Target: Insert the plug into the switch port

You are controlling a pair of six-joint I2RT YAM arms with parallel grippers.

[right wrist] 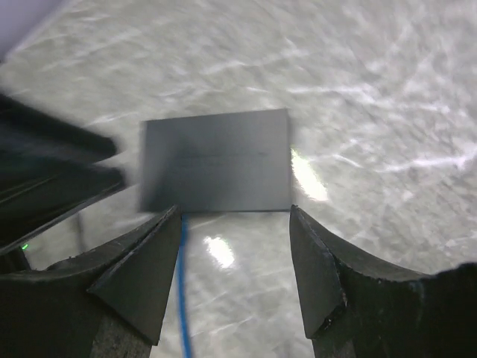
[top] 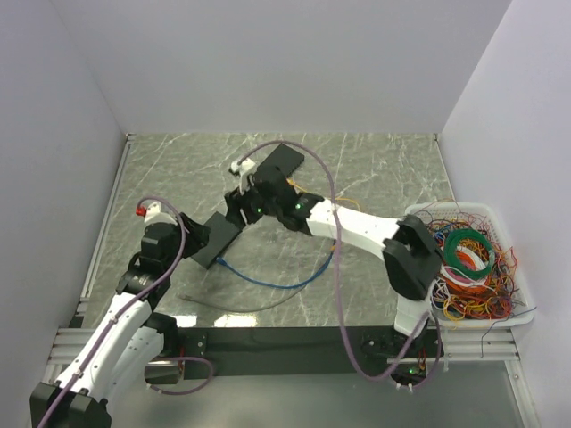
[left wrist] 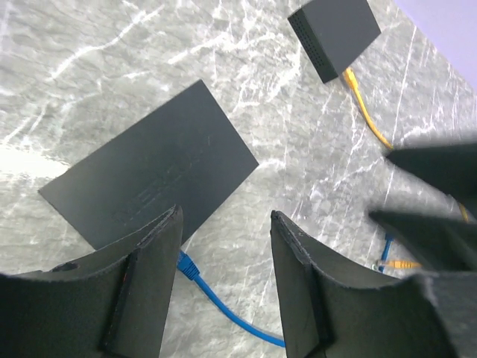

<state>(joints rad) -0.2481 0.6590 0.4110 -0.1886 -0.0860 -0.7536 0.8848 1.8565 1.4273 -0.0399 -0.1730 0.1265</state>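
**Both claws open over the switch, plug inserted**

The left claw (left wrist: 225,224) is hovering with its fingers spread apart and nothing between them. The right claw (right wrist: 235,224) is facing it from the opposite side, also spread and empty. Beneath both, the switch (left wrist: 149,175), a flat matte-black box, is lying left of the middle of the counter (top: 375,160), nearer its left edge. The plug (left wrist: 188,265), a small blue connector on a thin blue cable (left wrist: 238,321), is plugged into the side of the switch that faces the counter's near edge.

The task appears to be done. This switch's port face is not showing. A second black switch (left wrist: 334,33), with a yellow cable (left wrist: 365,104) at it, is sitting toward the far edge.
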